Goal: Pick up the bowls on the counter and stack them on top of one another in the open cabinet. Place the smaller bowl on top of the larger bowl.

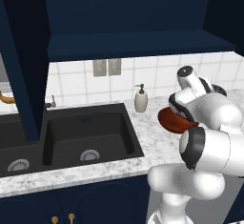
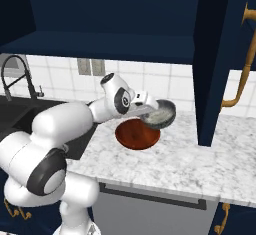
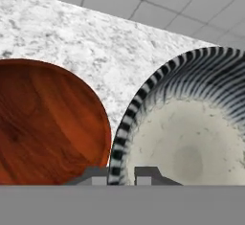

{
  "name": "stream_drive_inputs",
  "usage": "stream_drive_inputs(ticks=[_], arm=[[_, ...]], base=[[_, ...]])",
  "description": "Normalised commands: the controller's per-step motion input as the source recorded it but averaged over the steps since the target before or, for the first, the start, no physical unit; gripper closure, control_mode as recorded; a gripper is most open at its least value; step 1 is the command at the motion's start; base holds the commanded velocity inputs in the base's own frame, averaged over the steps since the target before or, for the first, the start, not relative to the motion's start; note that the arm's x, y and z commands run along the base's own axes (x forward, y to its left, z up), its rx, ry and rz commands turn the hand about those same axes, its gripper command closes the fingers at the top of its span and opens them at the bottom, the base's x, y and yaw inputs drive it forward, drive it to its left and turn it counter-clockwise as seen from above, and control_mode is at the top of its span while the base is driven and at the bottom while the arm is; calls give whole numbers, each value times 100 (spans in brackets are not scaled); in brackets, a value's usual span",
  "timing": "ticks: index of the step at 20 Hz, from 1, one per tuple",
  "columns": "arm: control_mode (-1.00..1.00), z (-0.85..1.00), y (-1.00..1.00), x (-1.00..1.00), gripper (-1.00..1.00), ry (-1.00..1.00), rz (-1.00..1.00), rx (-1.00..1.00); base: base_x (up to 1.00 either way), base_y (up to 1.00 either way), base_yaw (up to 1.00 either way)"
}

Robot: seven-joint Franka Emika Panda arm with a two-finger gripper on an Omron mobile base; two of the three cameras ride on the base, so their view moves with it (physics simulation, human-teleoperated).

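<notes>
My gripper (image 2: 145,110) is shut on the rim of the smaller bowl (image 2: 161,113), a grey bowl with a striped rim, and holds it tilted just above the counter (image 2: 170,165). In the hand view the rim runs between my gripper's (image 3: 122,175) two tips, with the pale inside of the smaller bowl (image 3: 191,142) to the right. The larger bowl (image 2: 136,134), red-brown and glossy, sits on the counter right below and beside it, and appears as the larger bowl (image 3: 48,123) and again (image 1: 172,120), partly behind my arm. The open cabinet's shelf (image 2: 100,45) hangs above.
A white soap dispenser (image 1: 141,99) stands against the tiled wall left of the bowls. The black double sink (image 1: 86,132) lies further left, with a faucet (image 2: 15,76). Tall navy door panels (image 2: 212,64) (image 1: 26,75) hang down on either side of the shelf.
</notes>
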Motion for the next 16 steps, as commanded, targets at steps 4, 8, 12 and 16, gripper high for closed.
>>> stream_drive_inputs(ticks=[4,8,12,16], arm=[[-100,7,65,0,100,30,24,11],[-100,-12,6,0,100,1,7,7],[-100,-35,7,0,100,0,4,7],[-100,-22,45,0,100,3,2,14]], base=[[0,0,0],[0,0,0],[0,0,0],[0,0,0]])
